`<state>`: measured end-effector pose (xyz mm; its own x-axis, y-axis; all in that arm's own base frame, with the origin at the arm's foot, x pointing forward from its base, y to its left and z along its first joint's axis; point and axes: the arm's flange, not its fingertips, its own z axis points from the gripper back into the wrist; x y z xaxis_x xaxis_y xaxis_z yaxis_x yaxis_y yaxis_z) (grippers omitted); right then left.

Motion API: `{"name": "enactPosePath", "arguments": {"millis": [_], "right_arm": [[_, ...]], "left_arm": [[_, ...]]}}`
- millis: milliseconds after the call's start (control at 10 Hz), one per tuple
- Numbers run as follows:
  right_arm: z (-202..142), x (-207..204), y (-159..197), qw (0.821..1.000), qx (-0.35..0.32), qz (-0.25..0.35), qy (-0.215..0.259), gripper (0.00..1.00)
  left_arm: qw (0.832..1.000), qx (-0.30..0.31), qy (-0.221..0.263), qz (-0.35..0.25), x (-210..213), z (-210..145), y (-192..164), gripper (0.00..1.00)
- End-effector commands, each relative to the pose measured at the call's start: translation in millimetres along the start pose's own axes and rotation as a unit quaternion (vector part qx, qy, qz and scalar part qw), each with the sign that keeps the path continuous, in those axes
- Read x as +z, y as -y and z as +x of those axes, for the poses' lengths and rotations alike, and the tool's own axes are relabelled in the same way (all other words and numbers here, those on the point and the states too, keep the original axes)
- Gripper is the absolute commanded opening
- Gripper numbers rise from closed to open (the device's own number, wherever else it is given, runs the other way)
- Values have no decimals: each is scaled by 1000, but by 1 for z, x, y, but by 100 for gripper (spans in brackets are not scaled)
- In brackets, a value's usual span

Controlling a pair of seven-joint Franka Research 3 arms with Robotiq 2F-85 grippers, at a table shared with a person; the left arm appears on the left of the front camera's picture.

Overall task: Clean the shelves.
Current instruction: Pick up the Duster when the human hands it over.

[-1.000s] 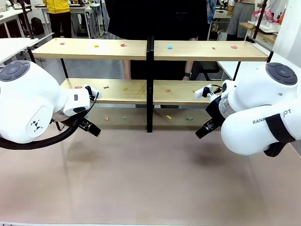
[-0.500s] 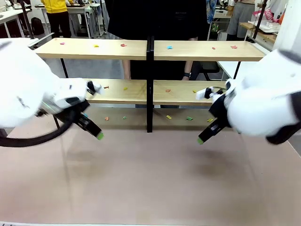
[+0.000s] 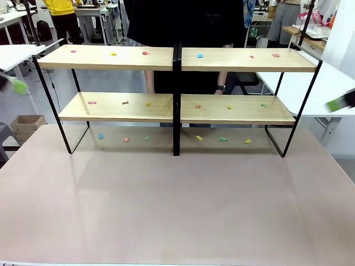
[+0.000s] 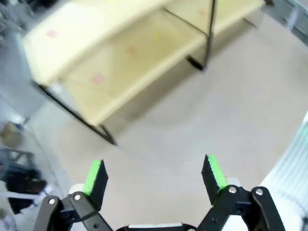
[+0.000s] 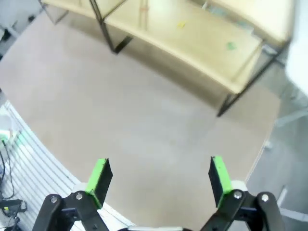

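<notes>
Withdrawn sideways: left tool (image 4: pixel 153 166), right tool (image 5: pixel 159 168), both spread empty; coloured scraps (image 3: pixel 92 102) litter shelves (image 3: pixel 233 60), person (image 3: pixel 183 22) behind.

Left gripper (image 4: pixel 153 174), seen from its own wrist camera: two slim black fingers (image 4: pixel 98 185), each faced on the outer side with a bright green pad (image 4: pixel 92 173). Each finger is carried on black linkage bars (image 4: pixel 89 214), jointed with small round silver screw heads (image 4: pixel 77 197). Right gripper (image 5: pixel 159 174), seen from its wrist camera, has the same build: black fingers, bright green rectangular pads, black linkage bars and silver screw heads at the pivots.
</notes>
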<state>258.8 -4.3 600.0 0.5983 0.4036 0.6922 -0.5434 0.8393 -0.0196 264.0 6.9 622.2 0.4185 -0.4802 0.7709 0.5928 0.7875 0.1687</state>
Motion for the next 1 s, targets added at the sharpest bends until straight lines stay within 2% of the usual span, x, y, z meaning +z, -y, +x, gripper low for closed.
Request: {"name": "enactPosePath", "arguments": {"millis": [0,300,400,700,900], "right_arm": [[-2,28,16,999,22,-13,40,100],[6,53,24,997,6,-38,64,100],[9,57,23,995,3,-43,88,100],[16,73,24,987,-5,-36,156,100],[17,74,25,987,0,-29,157,100]], "left_arm": [[994,-33,97,37,6,-25,7,100],[990,-43,130,43,25,-18,1,100],[987,-41,151,38,24,-14,0,100],[984,-42,172,40,21,-9,0,100],[981,-40,187,38,22,-8,0,100]]}}
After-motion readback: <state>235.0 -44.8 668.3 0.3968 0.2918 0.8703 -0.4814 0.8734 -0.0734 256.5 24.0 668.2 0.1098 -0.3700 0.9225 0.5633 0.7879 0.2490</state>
